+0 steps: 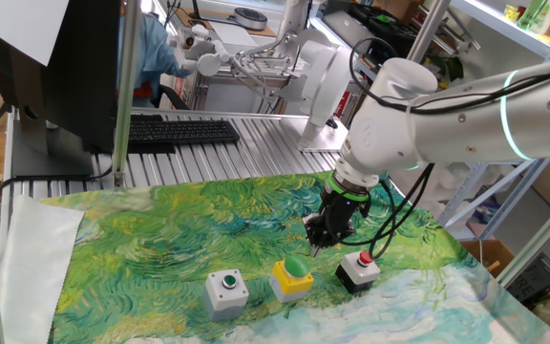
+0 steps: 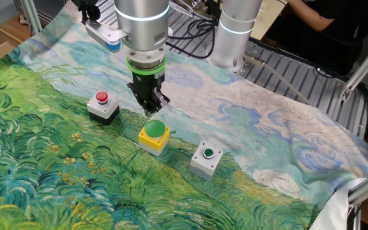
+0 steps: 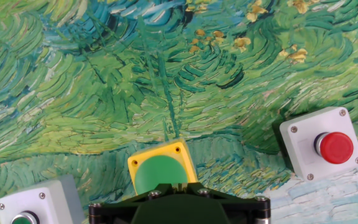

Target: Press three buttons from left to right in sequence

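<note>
The gripper [image 2: 152, 107] hangs just above and a little behind the yellow box with the green dome [image 2: 154, 135], pointing straight down, which suits a push from above. Its fingers are together: the two fixed views show them meeting at the tip, though the hand view shows just the black gripper body at the bottom edge.

The three boxes sit in a loose row on the painted cloth [image 1: 151, 239], each well apart from its neighbours, so that a downward press on one need not touch another. In the view from the front of the table, the grey box with the small green button [image 1: 226, 290] lies to the left, the yellow one in the middle, and the black box with the red button [image 1: 359, 268] to the right.

The gripper's position over the middle box suggests the second press is the step in hand, though no contact with the dome shows.
</note>
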Controlling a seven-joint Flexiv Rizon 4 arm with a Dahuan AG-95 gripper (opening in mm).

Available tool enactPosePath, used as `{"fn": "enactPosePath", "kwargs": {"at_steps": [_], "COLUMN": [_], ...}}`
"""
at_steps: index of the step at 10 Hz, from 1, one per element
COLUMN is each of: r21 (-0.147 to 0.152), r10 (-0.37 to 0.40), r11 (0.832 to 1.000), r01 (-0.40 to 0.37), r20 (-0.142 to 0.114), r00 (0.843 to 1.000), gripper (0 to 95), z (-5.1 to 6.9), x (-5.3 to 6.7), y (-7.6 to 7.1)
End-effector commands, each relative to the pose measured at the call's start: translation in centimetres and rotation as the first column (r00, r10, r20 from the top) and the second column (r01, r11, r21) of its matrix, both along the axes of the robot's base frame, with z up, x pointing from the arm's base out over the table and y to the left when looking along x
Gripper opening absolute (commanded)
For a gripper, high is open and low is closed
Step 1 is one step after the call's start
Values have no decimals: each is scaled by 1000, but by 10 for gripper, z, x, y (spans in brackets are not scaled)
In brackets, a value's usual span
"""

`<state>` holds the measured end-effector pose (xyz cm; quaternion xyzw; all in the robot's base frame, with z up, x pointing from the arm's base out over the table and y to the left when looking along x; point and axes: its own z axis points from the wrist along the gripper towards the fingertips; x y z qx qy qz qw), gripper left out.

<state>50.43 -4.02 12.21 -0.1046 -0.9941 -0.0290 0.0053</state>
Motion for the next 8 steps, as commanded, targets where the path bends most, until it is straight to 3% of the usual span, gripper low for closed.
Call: {"fn": "enactPosePath", "kwargs": {"at_steps": [1, 3, 5, 8], "r21": [-4, -31, -32, -27], "r10": [-8, -5, -13, -21], "r11": [1000, 1000, 999, 999], "r01": [8, 5, 14, 21], "r20": [-1, 1, 12, 8], "r00": [1000, 1000, 1000, 1000], "gripper": [0, 0, 0, 0], "z": [0, 0, 0, 0], "x": [0, 0, 0, 0], "y": [0, 0, 0, 0]}}
